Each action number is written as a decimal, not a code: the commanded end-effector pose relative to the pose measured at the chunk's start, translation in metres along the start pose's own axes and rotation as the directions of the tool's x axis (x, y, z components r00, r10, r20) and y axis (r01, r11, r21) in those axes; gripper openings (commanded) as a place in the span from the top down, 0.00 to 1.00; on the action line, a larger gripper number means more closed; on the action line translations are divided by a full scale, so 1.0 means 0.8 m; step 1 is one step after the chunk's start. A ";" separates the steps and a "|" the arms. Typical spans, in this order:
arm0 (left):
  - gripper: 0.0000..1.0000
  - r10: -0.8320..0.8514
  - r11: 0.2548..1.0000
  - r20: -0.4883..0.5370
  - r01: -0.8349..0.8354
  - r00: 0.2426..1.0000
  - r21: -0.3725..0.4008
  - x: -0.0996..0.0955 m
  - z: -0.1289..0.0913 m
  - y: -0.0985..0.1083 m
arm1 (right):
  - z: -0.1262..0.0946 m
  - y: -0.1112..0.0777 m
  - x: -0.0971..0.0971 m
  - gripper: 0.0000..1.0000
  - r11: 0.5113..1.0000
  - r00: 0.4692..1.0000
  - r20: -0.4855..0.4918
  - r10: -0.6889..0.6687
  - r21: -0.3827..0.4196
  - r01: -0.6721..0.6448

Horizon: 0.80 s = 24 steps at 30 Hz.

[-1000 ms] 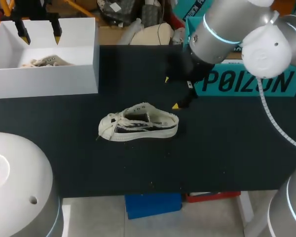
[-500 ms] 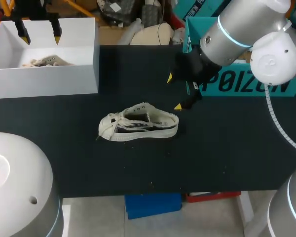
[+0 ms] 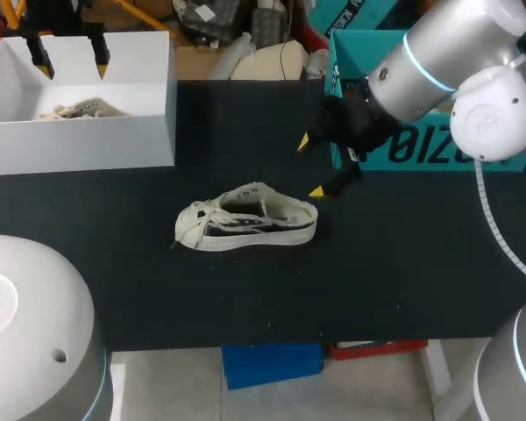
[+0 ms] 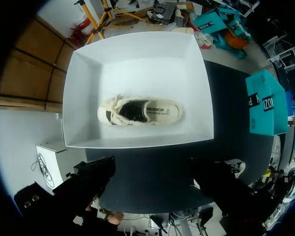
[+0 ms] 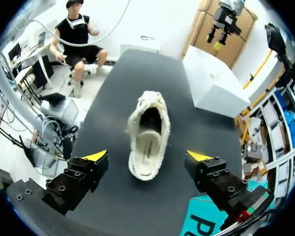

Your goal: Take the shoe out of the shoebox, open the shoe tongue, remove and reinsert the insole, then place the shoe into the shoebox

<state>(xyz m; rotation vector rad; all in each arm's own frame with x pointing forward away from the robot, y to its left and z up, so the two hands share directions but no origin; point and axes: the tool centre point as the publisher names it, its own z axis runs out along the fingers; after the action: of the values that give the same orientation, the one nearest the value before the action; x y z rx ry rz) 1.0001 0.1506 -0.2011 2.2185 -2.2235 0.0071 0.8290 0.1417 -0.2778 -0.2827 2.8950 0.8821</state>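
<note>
Low canvas shoe (image 3: 245,219), cream with dark side panels, stands upright on its sole near the middle of the black surface (image 3: 158,289), outside the shoebox (image 3: 79,145). Its toe and loose laces (image 3: 186,226) point toward the left arm's side. The heel faces the right gripper (image 3: 310,165), which is above and beyond it.

The right wrist view looks down into the shoe's mouth, where the insole (image 5: 145,150) lies flat inside. The tongue is hard to make out. The right gripper's fingers are spread wide above and beyond the heel, and neither touches it.

The white shoebox sits at the surface's far left corner, well apart from the shoe, and holds a second shoe (image 4: 140,110) lying flat. In the head view the box's front wall hides most of that shoe.

The left gripper (image 4: 152,172) hangs above the box with its fingers wide apart and nothing between them. Its tips show low in its own view, and the head view's edge cuts it off.

A teal carton (image 3: 421,149) lies behind the right arm (image 3: 430,61), which hides part of it.
</note>
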 end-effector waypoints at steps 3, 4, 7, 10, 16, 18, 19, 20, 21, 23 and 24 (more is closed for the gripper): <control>0.00 -0.001 1.000 0.001 0.001 1.000 -0.002 0.000 -0.001 0.000 | 0.030 -0.026 -0.009 0.00 0.984 0.999 -0.006 0.035 -0.177 -0.036; 0.00 -0.001 1.000 0.001 0.001 1.000 -0.002 0.000 -0.001 0.000 | 0.035 -0.029 -0.010 0.00 0.980 0.999 -0.001 0.043 -0.196 -0.043; 0.00 -0.001 1.000 0.001 0.001 1.000 -0.002 0.000 -0.001 0.000 | 0.049 -0.036 -0.010 0.00 0.972 0.998 -0.004 0.062 -0.226 -0.061; 0.00 -0.001 1.000 0.001 0.001 1.000 -0.002 0.000 -0.001 0.000 | 0.062 -0.045 -0.010 0.00 0.965 0.997 -0.004 0.076 -0.253 -0.074; 0.00 -0.001 1.000 0.001 0.001 1.000 -0.002 0.000 -0.001 0.000 | 0.085 -0.058 -0.008 0.00 0.952 0.995 -0.005 0.098 -0.292 -0.095; 0.00 -0.001 1.000 0.001 0.001 1.000 -0.002 0.000 -0.001 0.000 | 0.092 -0.059 -0.006 0.00 0.948 0.994 -0.009 0.106 -0.301 -0.104; 0.00 -0.001 1.000 0.001 0.001 1.000 -0.002 0.000 -0.001 0.000 | 0.096 -0.061 -0.005 0.00 0.945 0.994 -0.012 0.111 -0.309 -0.109; 0.00 -0.001 1.000 0.001 0.001 1.000 -0.002 0.000 -0.001 0.000 | 0.100 -0.063 -0.004 0.00 0.943 0.993 -0.014 0.114 -0.313 -0.113; 0.00 -0.001 1.000 0.001 0.001 1.000 -0.002 0.000 -0.001 0.000 | 0.103 -0.066 -0.003 0.00 0.941 0.993 -0.019 0.119 -0.318 -0.119; 0.00 -0.001 1.000 0.001 0.001 1.000 -0.002 0.000 -0.001 0.000 | 0.110 -0.069 -0.002 0.00 0.933 0.991 -0.026 0.129 -0.335 -0.130; 0.00 -0.001 1.000 0.001 0.001 1.000 -0.002 0.000 -0.001 0.000 | 0.113 -0.070 -0.002 0.00 0.931 0.991 -0.029 0.131 -0.341 -0.133</control>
<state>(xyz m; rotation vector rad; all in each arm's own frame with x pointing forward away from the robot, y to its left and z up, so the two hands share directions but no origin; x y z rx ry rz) 1.0001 0.1507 -0.2011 2.2187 -2.2233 0.0071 0.8428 0.1431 -0.3727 -0.1153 2.8104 1.3405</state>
